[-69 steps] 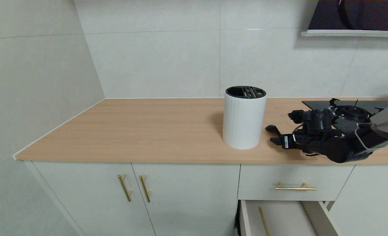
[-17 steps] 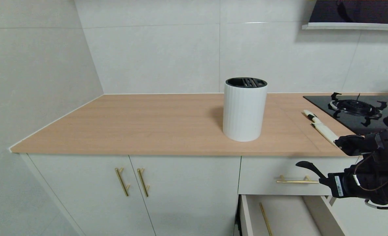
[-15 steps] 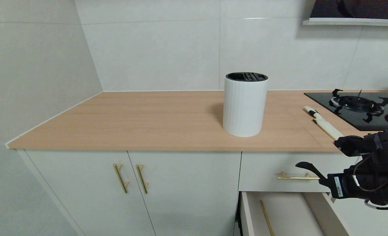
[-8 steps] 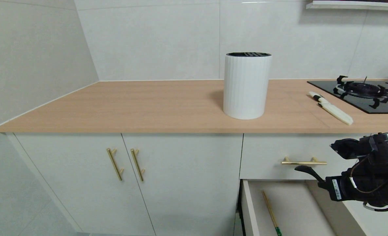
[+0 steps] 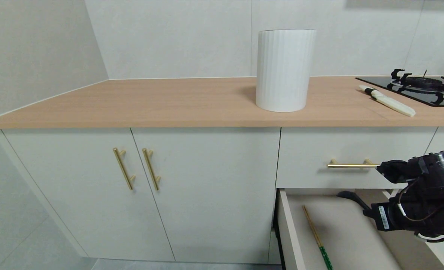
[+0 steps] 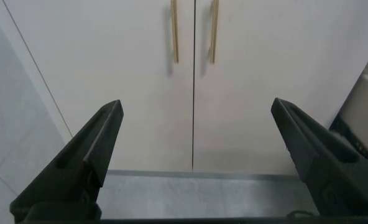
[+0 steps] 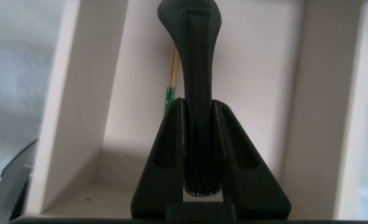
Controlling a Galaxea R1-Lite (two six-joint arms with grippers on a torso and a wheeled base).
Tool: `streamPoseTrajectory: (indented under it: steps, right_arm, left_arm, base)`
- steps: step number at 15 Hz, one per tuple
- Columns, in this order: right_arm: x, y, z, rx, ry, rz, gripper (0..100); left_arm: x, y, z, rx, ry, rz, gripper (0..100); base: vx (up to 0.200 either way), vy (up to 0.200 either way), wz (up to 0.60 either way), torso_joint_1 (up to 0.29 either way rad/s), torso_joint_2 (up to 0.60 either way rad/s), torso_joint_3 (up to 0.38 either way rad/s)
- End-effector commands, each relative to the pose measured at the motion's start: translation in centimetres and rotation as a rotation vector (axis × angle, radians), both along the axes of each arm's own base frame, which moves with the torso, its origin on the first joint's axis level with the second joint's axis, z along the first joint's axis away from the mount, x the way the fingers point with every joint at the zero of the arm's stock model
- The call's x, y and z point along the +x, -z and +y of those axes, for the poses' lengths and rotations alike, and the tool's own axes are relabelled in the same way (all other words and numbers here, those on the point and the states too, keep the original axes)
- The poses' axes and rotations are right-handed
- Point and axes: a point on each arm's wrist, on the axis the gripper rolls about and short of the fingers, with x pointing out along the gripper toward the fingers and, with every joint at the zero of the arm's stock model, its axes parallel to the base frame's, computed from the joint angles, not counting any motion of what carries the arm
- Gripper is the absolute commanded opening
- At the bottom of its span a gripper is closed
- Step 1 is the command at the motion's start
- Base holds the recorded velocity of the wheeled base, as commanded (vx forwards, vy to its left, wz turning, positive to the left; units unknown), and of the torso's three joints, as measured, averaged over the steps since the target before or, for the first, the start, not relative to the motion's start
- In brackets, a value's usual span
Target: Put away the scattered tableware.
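Right gripper (image 5: 372, 214) clamped on a black utensil handle (image 5: 351, 197), held over the open drawer (image 5: 284, 225) containing chopsticks (image 5: 314, 234). Left gripper (image 6: 196, 118) spread wide, empty, facing cabinet doors (image 6: 246, 93).

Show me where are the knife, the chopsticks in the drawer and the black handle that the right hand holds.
knife (image 5: 394, 107), head view, middle of its pale blade.
chopsticks (image 5: 314, 231), head view, the wooden shaft, short of the green end.
black handle (image 7: 195, 93), right wrist view, middle of its length.
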Motion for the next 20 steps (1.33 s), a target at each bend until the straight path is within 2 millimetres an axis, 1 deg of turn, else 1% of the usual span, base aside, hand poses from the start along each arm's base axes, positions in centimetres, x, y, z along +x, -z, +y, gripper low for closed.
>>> streamPoseTrajectory:
  steps: [1,3,6,8,9,10,12,13,14,15,17,19,20]
  right_arm:
    - [0.1,0.1,0.0,-0.001,-0.001,0.004,0]
    - [0.1,0.2,0.0,-0.001,0.0,0.009,0]
    - [1.0,1.6,0.2,-0.012,0.0,0.062,0]
    - [2.3,3.8,0.4,-0.021,0.0,0.11,0]
    - [2.9,4.7,0.5,-0.023,0.006,0.119,0]
    - [4.0,6.0,0.6,-0.031,0.028,0.109,0]
    - [5.1,8.4,0.5,-0.068,0.065,0.116,0]
    - [5.7,10.3,0.6,-0.097,0.084,0.137,0]
    - [5.7,10.3,0.6,-0.097,0.084,0.137,0]
    - [6.4,12.9,0.7,-0.117,0.097,0.151,0]
    - [6.7,14.8,0.7,-0.145,0.117,0.158,0]
    - [6.8,16.0,0.6,-0.169,0.133,0.167,0]
    - [6.8,16.1,0.6,-0.172,0.133,0.169,0]
  left_arm:
    - [0.0,0.0,0.0,-0.001,-0.001,0.0,100]
    - [0.0,0.0,0.0,-0.001,-0.001,0.0,100]
    - [0.0,0.0,0.0,-0.001,-0.001,0.0,100]
    - [0.0,0.0,0.0,-0.001,-0.001,0.0,100]
    - [0.0,0.0,0.0,-0.001,-0.001,0.0,100]
    - [0.0,0.0,0.0,-0.001,-0.001,0.0,100]
    - [0.0,0.0,0.0,-0.001,-0.001,0.0,100]
    - [0.0,0.0,0.0,-0.001,-0.001,0.0,100]
    - [0.0,0.0,0.0,-0.001,-0.001,0.0,100]
    - [0.0,0.0,0.0,-0.001,-0.001,0.0,100]
    - [0.0,0.0,0.0,-0.001,-0.001,0.0,100]
    - [0.0,0.0,0.0,-0.001,-0.001,0.0,100]
    - [0.0,0.0,0.0,-0.001,-0.001,0.0,100]
  base:
    - [0.0,0.0,0.0,-0.032,0.17,0.119]
    - [0.0,0.0,0.0,-0.022,0.07,0.046]
    - [0.0,0.0,0.0,0.0,0.0,0.0]
    - [0.0,0.0,0.0,0.0,0.0,0.0]
    - [0.0,0.0,0.0,0.0,0.0,0.0]
    - [0.0,0.0,0.0,0.0,0.0,0.0]
    - [0.0,0.0,0.0,0.0,0.0,0.0]
    - [0.0,0.0,0.0,0.0,0.0,0.0]
    - [0.0,0.0,0.0,0.0,0.0,0.0]
    - [0.0,0.0,0.0,0.0,0.0,0.0]
    - [0.0,0.0,0.0,0.0,0.0,0.0]
    - [0.0,0.0,0.0,0.0,0.0,0.0]
    - [0.0,0.0,0.0,0.0,0.0,0.0]
